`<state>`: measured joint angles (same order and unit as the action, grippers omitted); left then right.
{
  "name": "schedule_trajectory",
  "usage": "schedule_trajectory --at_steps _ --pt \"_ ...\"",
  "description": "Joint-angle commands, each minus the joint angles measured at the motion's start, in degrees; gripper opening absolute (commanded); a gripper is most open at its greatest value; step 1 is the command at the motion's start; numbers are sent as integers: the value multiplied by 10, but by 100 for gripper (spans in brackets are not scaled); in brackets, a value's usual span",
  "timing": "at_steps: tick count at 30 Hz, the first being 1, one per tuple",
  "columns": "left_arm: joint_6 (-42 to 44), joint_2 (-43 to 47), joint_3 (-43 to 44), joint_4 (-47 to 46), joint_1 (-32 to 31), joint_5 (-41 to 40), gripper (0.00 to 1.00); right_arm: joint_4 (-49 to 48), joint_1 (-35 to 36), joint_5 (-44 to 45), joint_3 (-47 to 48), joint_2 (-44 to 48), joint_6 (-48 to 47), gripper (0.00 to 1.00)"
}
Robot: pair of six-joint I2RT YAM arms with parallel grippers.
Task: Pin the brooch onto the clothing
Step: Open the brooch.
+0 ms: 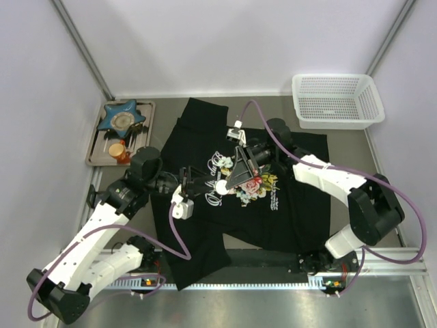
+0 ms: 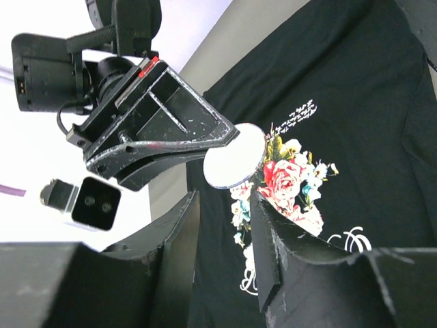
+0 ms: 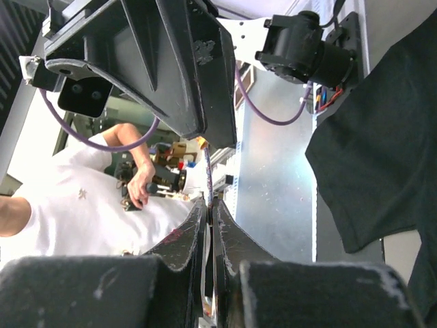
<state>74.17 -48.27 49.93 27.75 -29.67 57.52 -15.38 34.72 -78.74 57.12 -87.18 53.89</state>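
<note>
Pale pink brooch [image 2: 235, 158], likely light, stiff, slick, sits rim-pinched in the right gripper [image 3: 208, 203]. The left gripper [image 2: 224, 199] gapes empty; take the free rim.

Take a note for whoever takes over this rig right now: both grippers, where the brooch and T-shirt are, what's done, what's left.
Right gripper: shut on the brooch, gripping it by the edge and holding it up over the black T-shirt.
Left gripper: open and holding nothing, its fingertips close beneath the brooch.
T-shirt: spread out print-side up. The brooch hangs beside the rose print.
Done: the brooch is in hand and over the shirt.
Left: pin it to the fabric; it is not yet attached.
</note>
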Motion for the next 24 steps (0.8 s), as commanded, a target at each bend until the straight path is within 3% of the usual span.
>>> schedule_trajectory --at_steps 1,12,24 --pt "66 8 1 10 -14 22 38 -19 11 -24 29 -4 14 0" --pt "109 10 0 29 -57 11 35 -21 21 -32 38 -13 23 0" --pt "129 3 0 26 -88 -26 16 -18 40 -53 36 -11 23 0"
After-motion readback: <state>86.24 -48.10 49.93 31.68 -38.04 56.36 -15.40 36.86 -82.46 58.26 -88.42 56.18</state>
